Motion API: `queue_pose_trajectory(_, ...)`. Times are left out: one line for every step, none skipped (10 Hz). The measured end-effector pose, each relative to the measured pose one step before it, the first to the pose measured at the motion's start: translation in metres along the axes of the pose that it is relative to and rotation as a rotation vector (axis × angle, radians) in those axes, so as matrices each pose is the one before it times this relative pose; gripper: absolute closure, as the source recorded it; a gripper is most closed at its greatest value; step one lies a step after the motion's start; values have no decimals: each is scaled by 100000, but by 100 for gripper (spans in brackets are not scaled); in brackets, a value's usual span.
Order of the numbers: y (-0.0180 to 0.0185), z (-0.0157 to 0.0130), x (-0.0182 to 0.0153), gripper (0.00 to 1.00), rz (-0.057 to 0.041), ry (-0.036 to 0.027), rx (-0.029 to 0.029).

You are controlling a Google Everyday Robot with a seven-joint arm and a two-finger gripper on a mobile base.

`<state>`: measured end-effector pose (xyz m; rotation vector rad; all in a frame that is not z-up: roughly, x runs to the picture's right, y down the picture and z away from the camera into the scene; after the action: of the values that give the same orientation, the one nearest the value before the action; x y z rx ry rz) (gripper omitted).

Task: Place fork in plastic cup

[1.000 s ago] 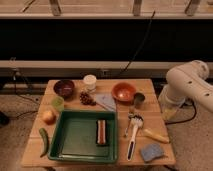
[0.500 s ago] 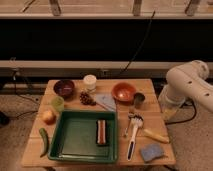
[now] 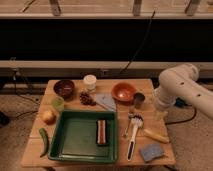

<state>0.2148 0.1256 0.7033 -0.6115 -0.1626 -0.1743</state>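
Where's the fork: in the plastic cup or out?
Out. The fork lies beside the dish brush; the plastic cup stands on the table far left. Pincer hangs by its right edge.

Setting: robot test lab, staged tabletop station.
- Low wooden counter (image 3: 106,88) on a speckled carpet floor, set with mixed kitchen props: green tray (image 3: 80,142), orange bowl (image 3: 123,91), dark bowl (image 3: 64,87), white jar (image 3: 90,81), dish brush (image 3: 133,134), blue sponge (image 3: 150,152).
- Backdrop: dark wall panel, pale horizontal rail (image 3: 75,65), metal frame legs above.
- Loose black cable (image 3: 142,42) hanging down the panel; another cable on the floor, left.
- White robot arm (image 3: 175,85) at the counter's right edge; gripper (image 3: 160,114) raised there, near the counter's right side.
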Motion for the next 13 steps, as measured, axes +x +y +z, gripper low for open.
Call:
queue_pose_trajectory(-306,801,-1612,35,-4470,-2266,-987)
queue_pose_trajectory(-584,1324,-2163,35,-6627,-3258,-1562)
queue_pose_trajectory(-719,1629,-1804,35,-6624,-3108,-1785)
queue_pose_trajectory(-709,1985,-1226,35,-6296,-2761,-1881)
queue_pose_trajectory(-695,1656,-647,35,-4689,-2094,-1327)
queue_pose_trajectory(-1039,1382,-482,35,-4127,-2041,-788)
queue_pose_trajectory(-933,1132,-117,35,-3310,-1357,-696)
queue_pose_trajectory(-739,930,204,35,-2169,-861,-1140)
queue_pose_trajectory(-382,607,315,35,-955,-247,-699)
queue_pose_trajectory(-697,308,769,35,-433,119,-128)
queue_pose_trajectory(-374,29,697,35,-116,426,-201)
queue_pose_trajectory(-83,24,832,35,-1,740,-292)
queue_pose_trajectory(317,69,806,35,259,899,-621)
